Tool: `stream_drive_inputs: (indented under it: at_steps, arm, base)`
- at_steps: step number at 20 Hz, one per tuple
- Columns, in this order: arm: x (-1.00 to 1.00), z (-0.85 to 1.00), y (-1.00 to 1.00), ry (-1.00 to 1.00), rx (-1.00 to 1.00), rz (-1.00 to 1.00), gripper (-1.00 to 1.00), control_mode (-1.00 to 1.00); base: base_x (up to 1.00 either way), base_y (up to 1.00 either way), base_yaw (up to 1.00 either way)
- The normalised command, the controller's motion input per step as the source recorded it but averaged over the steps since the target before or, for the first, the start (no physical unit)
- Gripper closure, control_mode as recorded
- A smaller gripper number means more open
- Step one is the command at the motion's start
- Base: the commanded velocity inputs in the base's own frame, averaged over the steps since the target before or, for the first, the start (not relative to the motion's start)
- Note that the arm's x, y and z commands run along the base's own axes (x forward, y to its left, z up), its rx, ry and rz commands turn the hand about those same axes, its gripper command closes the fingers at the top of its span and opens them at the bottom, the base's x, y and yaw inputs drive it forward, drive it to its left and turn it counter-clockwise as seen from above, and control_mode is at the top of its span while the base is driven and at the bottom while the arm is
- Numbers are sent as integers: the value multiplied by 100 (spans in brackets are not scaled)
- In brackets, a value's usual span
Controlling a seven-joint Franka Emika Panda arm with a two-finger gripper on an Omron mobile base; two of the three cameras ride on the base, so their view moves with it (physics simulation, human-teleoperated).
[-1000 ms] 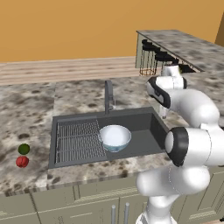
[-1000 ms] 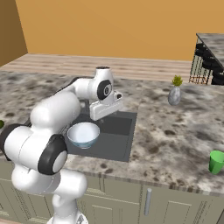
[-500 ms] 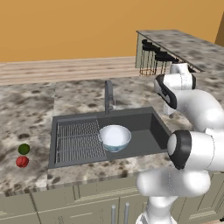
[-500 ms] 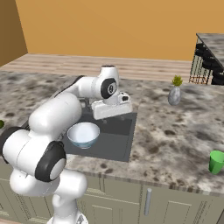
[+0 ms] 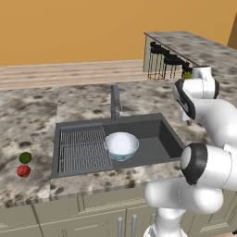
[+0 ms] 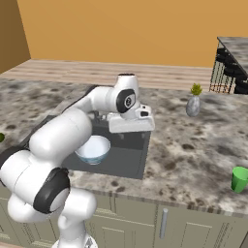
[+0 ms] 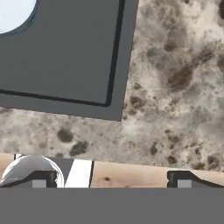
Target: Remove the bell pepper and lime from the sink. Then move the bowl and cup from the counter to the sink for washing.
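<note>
The bowl [image 5: 121, 144] [image 6: 93, 148], white inside and pale blue outside, sits upright in the sink [image 5: 155, 136] beside the ribbed rack [image 5: 84, 148]. The lime [image 5: 25, 157] and the red bell pepper [image 5: 23, 171] lie close together on the counter [image 5: 28, 120] left of the sink. The green cup [image 6: 239, 179] stands near the counter's front edge, far right. My gripper [image 7: 111, 180] hangs open and empty over the sink's right rim, where basin [image 7: 65, 52] meets stone [image 7: 175, 87]. A slice of the bowl [image 7: 13, 11] shows at the hand view's top left.
A dark faucet [image 5: 114, 102] rises behind the sink. A grey vase with a yellow-green plant [image 6: 193, 104] stands at the back right of the counter. The raised stone bar with stools [image 5: 169, 62] lies beyond it.
The arm has swung right, carrying the open hand from over the basin to the sink's right rim. The bowl, lime and pepper have stayed put.
</note>
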Motion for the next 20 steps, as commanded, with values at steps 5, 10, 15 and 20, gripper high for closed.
stream_drive_inputs:
  at_steps: [5,10,15,20]
  arm:
    - [-13,9,-28,-1,-10,-29,-100,-100]
    - [-13,9,-25,-2,-10,-30,-100,-100]
    - [-13,6,-22,-8,-8,-27,-100,-100]
    - [-11,5,-20,-9,-5,-23,-100,-100]
  base:
    - [0,0,0]
    - [0,0,0]
    - [0,0,0]
    - [0,0,0]
